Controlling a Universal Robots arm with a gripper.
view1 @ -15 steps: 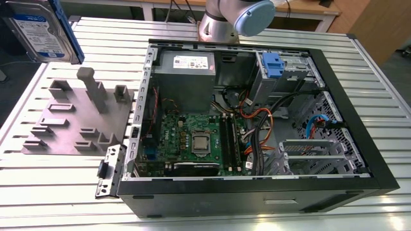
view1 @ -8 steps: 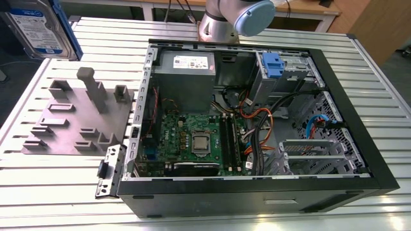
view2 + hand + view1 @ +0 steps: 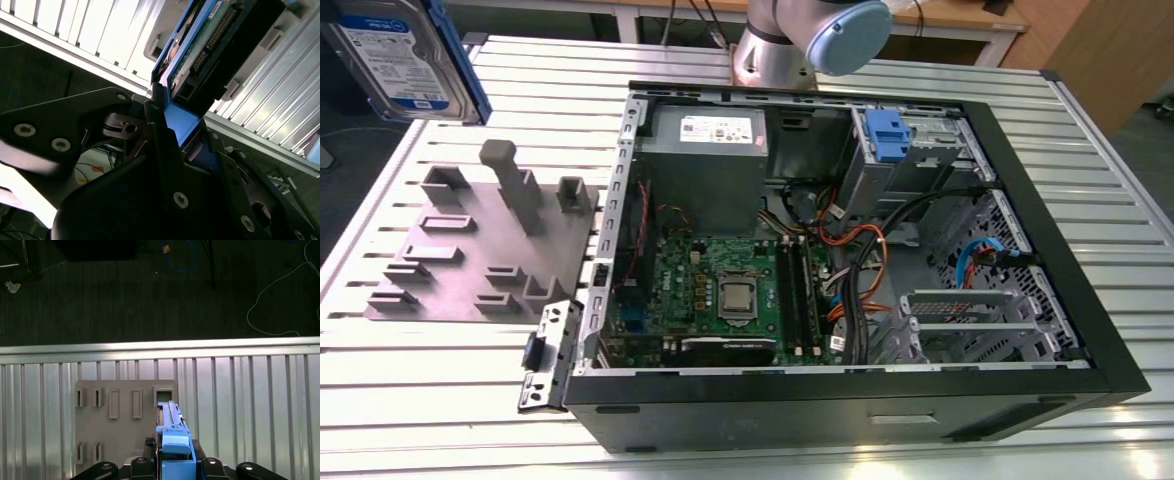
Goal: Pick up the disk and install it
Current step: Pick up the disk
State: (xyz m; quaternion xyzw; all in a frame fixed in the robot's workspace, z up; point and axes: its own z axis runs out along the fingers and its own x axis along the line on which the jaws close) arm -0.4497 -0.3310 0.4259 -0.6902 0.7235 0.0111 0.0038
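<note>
Exterior view | disk (image 3: 398, 55) aloft above grey fixture (image 3: 467, 260) beside open computer case (image 3: 1047, 215) | gripper (image 3: 182, 127) clamped on disk

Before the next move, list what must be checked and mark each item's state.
1. Grip: the gripper clamps the blue plastic frame of the flat silver rectangular disk. Ok.
2. Clearance: in the exterior view the disk hangs above the grey slotted holder plate, apart from it. Ok.
3. Access: the black metal computer case lies with its side open upward. Ok.
4. Drive bay beside the small blue plastic latch free to take the disk: cannot tell.
5. Orange and black cables out of the path to the bay: cannot tell.
</note>
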